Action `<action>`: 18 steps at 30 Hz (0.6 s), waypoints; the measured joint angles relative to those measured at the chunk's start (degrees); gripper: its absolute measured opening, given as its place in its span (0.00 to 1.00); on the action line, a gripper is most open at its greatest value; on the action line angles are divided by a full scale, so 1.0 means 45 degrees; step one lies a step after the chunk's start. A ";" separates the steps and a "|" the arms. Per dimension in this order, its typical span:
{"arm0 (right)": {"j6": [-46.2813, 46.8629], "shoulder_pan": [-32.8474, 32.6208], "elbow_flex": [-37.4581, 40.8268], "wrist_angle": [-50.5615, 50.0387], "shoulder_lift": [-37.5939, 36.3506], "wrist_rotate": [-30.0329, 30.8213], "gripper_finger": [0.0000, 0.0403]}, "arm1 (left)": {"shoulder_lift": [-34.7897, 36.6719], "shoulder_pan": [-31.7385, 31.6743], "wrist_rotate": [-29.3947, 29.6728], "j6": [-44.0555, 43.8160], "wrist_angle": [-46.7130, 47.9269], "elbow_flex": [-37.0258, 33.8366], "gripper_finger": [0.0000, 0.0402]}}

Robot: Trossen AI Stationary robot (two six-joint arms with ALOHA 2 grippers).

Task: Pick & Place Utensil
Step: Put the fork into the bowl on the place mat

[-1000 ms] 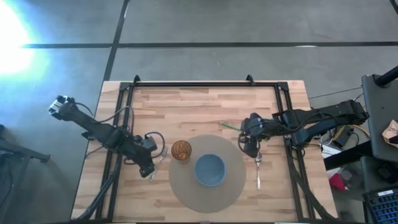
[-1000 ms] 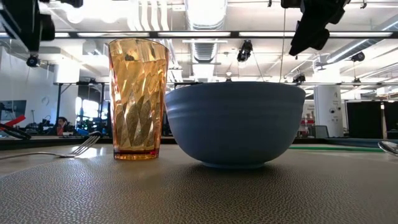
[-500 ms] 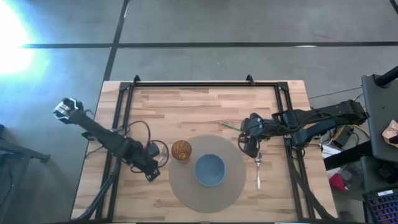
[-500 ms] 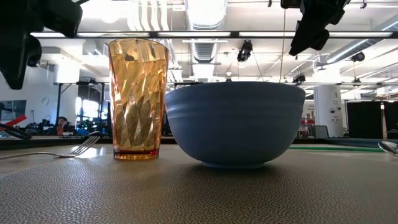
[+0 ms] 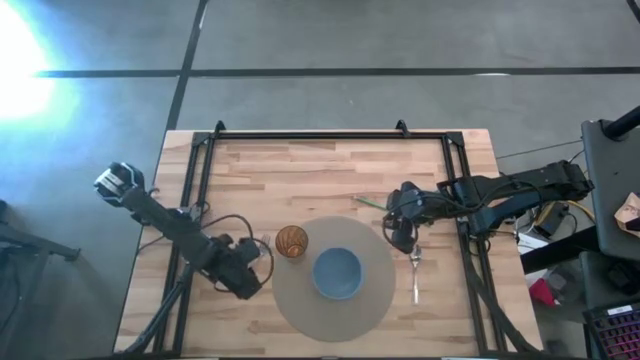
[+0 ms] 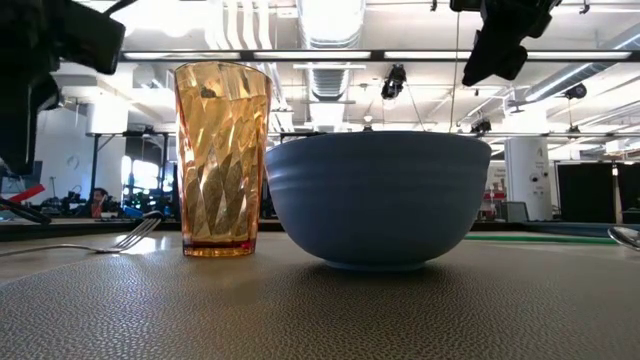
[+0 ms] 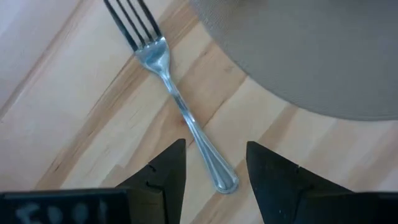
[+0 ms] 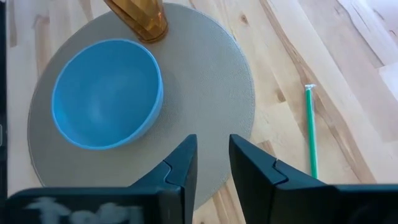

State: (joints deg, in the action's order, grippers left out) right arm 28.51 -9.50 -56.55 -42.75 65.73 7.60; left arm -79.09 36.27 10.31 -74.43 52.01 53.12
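A metal fork (image 7: 177, 102) lies flat on the wood just left of the round grey mat (image 5: 300, 300); in the low view the fork (image 6: 100, 243) points its tines at the amber cup. My left gripper (image 7: 216, 168) hovers open over the fork's handle end (image 7: 225, 182), one finger on each side, touching nothing. In the high view my left gripper (image 5: 245, 280) sits at the mat's left rim. My right gripper (image 5: 400, 232) waits slightly open above the mat's right rim, and my right gripper (image 8: 212, 163) looks down on the bowl.
On the mat stand an amber ribbed cup (image 5: 291, 241) and a blue bowl (image 5: 337, 273). A second metal utensil (image 5: 415, 278) lies on the wood right of the mat, a green straw (image 8: 310, 130) beyond it. Black frame rails (image 5: 195, 190) run along the table's sides.
My left gripper has moved toward the table's near edge and a little toward the mat, coming down over the fork's handle; in the low view its arm has sunk lower at the left. The fork has stayed where it was.
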 joint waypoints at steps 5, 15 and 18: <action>-0.0001 0.0000 0.0000 0.0065 0.0000 0.0005 0.20 | -0.0584 0.0000 0.0394 -0.0345 0.0007 -0.0003 0.39; -0.0001 0.0000 -0.0004 0.0060 0.0005 0.0005 0.17 | -0.1485 -0.0005 0.0433 -0.0714 -0.0004 -0.0364 0.39; 0.0002 0.0000 0.0000 0.0060 0.0005 0.0005 0.17 | -0.1242 -0.0005 0.0294 -0.0837 -0.0399 -0.0886 0.39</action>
State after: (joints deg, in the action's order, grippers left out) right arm 28.52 -9.50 -56.55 -42.48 65.76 7.62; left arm -84.68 36.25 11.63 -78.20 50.21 49.13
